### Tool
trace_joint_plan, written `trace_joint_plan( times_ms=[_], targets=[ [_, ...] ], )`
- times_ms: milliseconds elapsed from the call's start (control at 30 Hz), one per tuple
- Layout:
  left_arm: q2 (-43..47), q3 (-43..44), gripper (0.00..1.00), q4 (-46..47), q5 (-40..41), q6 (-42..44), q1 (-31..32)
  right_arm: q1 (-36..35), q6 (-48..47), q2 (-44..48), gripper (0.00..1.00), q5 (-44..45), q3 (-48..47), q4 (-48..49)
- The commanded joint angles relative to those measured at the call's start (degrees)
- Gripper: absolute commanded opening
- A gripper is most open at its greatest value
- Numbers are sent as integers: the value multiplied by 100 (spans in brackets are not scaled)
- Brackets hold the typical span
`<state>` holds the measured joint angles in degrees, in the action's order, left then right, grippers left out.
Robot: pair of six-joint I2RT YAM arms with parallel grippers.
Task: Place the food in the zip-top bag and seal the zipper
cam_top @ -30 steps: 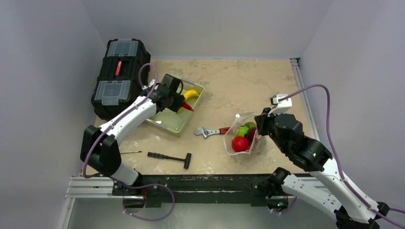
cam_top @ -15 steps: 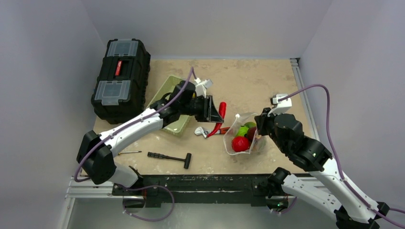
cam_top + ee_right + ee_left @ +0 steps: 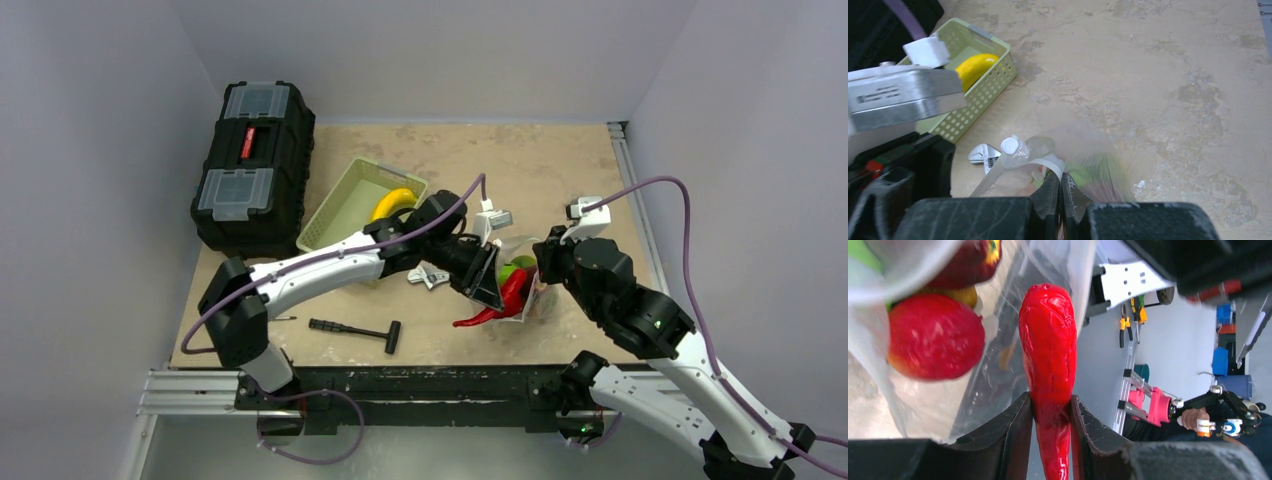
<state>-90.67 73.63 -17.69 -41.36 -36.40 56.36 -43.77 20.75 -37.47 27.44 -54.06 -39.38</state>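
The left claw is gripping the long red chilli tight by its lower half, its length pointing into the zip-top bag just ahead, whose rim the right claw is pinching well above the table, near right.

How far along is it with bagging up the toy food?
Partly done. A red round fruit and a green piece already sit in the bag, which the right gripper pinches open. The left gripper holds a red chili at its mouth. Left: the yellow banana in the green basket, then sealing the zipper.
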Motion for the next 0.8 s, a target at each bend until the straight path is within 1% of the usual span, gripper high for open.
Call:
trace_joint_plan(
  times_ms=[0, 67, 167, 300, 400, 500, 600, 667, 767],
  targets=[
    [-520, 803, 16, 7, -133, -435, -19, -18, -47, 4, 0, 86, -77, 257],
    [-760, 1015, 17, 15, -218, -636, -68, -17, -32, -7, 0, 111, -91, 231],
    [-965, 1108, 24, 20, -116, -748, -142, -15, -31, 32, 0, 101, -78, 209],
    [-1208, 1302, 29, -159, 105, -785, -257, -18, -30, 73, 0, 78, -62, 220],
    [-1325, 1510, 37, -256, 388, -828, -298, -18, -36, 35, 0, 62, -57, 237],
    [-1351, 1594, 49, -294, 656, -895, -346, -18, -38, -32, 0, 70, -77, 237],
    [-1356, 1582, 56, -221, 853, -987, -388, -16, -30, -33, 0, 90, -76, 229],
    [-1315, 1565, 58, -194, 985, -1011, -401, -13, -36, -22, 0, 78, -70, 220],
    [-1158, 1420, 59, 89, 954, -1007, -401, -13, -36, 0, 0, 69, -61, 226]
  ],
)
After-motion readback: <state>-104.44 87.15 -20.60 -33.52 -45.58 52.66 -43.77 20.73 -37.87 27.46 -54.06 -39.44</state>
